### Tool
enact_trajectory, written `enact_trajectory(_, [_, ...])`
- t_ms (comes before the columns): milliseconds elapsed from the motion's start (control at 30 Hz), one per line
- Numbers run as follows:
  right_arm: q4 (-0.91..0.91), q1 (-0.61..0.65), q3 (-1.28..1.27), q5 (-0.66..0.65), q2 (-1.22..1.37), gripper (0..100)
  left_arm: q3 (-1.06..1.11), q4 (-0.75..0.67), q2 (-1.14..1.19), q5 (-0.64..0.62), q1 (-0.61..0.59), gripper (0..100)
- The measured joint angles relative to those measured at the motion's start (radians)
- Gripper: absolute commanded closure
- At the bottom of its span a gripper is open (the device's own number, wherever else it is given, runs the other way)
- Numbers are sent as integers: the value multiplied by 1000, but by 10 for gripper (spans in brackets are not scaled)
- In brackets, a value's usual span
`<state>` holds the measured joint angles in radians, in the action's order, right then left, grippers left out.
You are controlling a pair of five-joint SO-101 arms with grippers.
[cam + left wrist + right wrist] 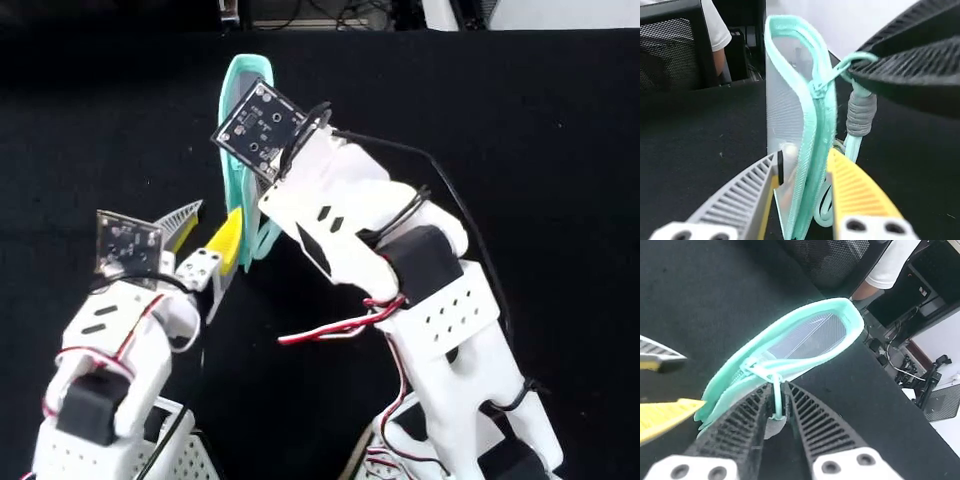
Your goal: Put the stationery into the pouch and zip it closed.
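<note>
1 pouch (790,100); L gripper (802,167) open around edge, R gripper (777,392) grips zip-pull (844,66)

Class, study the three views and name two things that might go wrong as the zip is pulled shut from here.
1. The right hand pinches only the thin pull cord, which may slip free under load.
2. The left hand is open around just one end of the upright pouch, so a pull might tug the pouch out or bend it, jamming the slider.
</note>
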<state>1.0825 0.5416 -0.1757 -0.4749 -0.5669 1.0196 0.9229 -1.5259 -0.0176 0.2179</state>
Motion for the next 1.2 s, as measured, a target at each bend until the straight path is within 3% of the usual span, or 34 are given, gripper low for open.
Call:
enact_trajectory(200, [0, 5, 0, 0, 0, 986, -51, 32, -3, 2, 32, 821])
enact_trajectory(467, [0, 5, 0, 0, 0, 986, 204, -322, 6, 2, 44, 821])
enact_trajectory(733, [2, 5, 0, 0, 0, 986, 290, -529, 31, 2, 9, 821])
enact_trajectory(1033, [2, 8, 0, 0, 0, 986, 261, -698, 304, -2, 12, 829])
enact_trajectory(1200, [2, 6, 0, 0, 0, 986, 229, -704, 356, -2, 15, 977])
